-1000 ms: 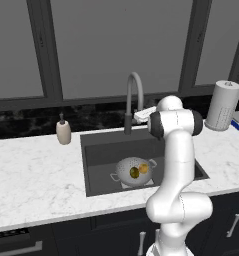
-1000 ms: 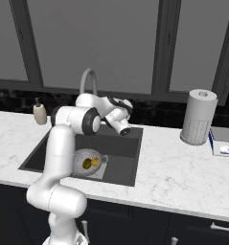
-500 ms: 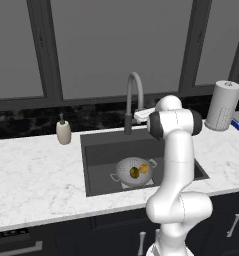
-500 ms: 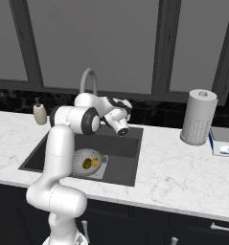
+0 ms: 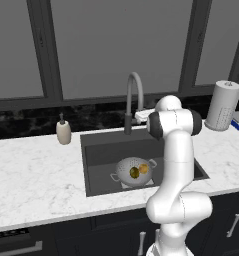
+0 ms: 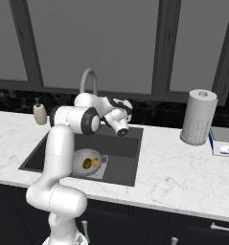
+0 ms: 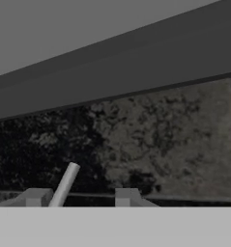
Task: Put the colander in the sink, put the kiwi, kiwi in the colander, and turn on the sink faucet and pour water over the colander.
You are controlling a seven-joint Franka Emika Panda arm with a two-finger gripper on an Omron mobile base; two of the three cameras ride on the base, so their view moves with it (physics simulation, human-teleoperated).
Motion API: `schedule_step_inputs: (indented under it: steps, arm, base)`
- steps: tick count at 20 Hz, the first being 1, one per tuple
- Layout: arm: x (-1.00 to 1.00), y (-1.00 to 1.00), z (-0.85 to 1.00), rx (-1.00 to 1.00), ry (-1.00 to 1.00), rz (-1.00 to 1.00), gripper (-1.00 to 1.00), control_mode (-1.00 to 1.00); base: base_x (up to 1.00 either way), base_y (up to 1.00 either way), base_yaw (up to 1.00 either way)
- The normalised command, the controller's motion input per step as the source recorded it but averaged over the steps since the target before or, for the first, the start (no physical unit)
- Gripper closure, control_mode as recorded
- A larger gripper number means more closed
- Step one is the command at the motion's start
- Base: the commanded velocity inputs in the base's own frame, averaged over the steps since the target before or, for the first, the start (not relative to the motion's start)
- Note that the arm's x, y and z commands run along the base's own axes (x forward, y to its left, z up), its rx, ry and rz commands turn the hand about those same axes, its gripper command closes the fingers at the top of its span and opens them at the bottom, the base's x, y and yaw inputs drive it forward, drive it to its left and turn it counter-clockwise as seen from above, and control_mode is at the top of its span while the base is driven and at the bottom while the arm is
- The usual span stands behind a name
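The hand view is showing the gripper (image 7: pixel 80 198) fingers sitting part open around the lever (image 7: pixel 64 185), which is pointing to 1 o'clock. The base views are showing two kiwis (image 5: pixel 138 171) lying in the colander (image 5: pixel 133 171).

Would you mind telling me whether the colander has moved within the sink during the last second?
No. The colander sits at the same spot on the sink floor, front of the faucet.

Silver colander (image 5: pixel 133 171) sitting upright on the floor of the dark grey sink (image 5: pixel 103 150), with a dark olive kiwi (image 5: pixel 134 172) and a yellow kiwi (image 5: pixel 143 169) side by side inside. Grey gooseneck faucet (image 5: pixel 133 98) arching behind the basin.
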Motion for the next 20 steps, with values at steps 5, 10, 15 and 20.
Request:
schedule_step_inputs:
  steps: [5, 10, 15, 20]
  arm:
    - [0.00, -0.68, -0.11, 0.00, 0.00, 0.00, 1.00, -1.00]
    - [0.02, -0.48, -0.05, 0.00, 0.00, -0.01, 1.00, -1.00]
    - [0.01, -0.32, -0.01, 0.00, 0.03, -0.03, 1.00, -1.00]
    - [-0.03, -0.16, 0.00, 0.00, 0.02, -0.05, 1.00, -1.00]
  base:
    - [0.00, 0.00, 0.00]
    - [0.00, 0.00, 0.00]
    - [0.00, 0.00, 0.00]
    - [0.00, 0.00, 0.00]
